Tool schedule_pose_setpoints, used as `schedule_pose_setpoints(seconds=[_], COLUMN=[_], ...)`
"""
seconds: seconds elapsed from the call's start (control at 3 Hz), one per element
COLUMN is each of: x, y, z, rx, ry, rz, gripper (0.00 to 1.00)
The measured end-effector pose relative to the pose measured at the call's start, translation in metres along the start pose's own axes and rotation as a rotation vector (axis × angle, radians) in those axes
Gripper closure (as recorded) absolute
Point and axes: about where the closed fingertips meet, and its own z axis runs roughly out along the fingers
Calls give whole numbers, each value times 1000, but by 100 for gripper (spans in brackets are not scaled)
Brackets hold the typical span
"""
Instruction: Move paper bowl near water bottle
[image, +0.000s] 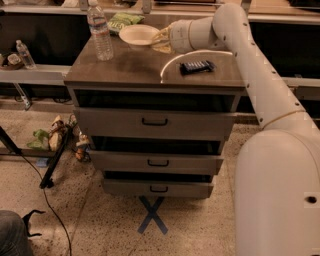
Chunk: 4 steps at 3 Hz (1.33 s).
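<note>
The paper bowl (138, 34) is held at the back of the surface (127, 70), upright with its mouth up. Its right rim is caught in the claw (159, 39), which reaches in from the right at the end of the white arm (250, 60). The claw looks closed to a narrow pinch on that rim and has hold of nothing else. Whether the bowl's base is touching the surface or just clear of it cannot be told. The bowl should handle as a very light thing with thin, soft walls. A rim pinch is the natural hold, but it needs only gentle pressure, since a hard squeeze would likely crease the paper. Held at one edge, the bowl may also droop or swing on a quick move. The water bottle (100, 31) stands upright to the bowl's left, near it but not touching, and it looks tall and easy to topple if the bowl bumps it. A green bag (125, 20) lies just behind the two of them. A flat black object (198, 66) rests on the right of the surface, apart from the bowl. Below are three drawers (155, 122). A small bottle (24, 53) stands far off on a ledge to the left.
</note>
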Motion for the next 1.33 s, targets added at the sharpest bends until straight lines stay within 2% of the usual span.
schedule_pose_setpoints(seconds=[0.33,0.67,1.0,1.33], x=[-11,-26,-44,-53], y=[13,21,33,37], z=[13,13,15,17], rx=[-21,-32,-48,-50], ry=[-28,-40,-49,-53], rz=[11,19,30,30], gripper=[100,100,74,43])
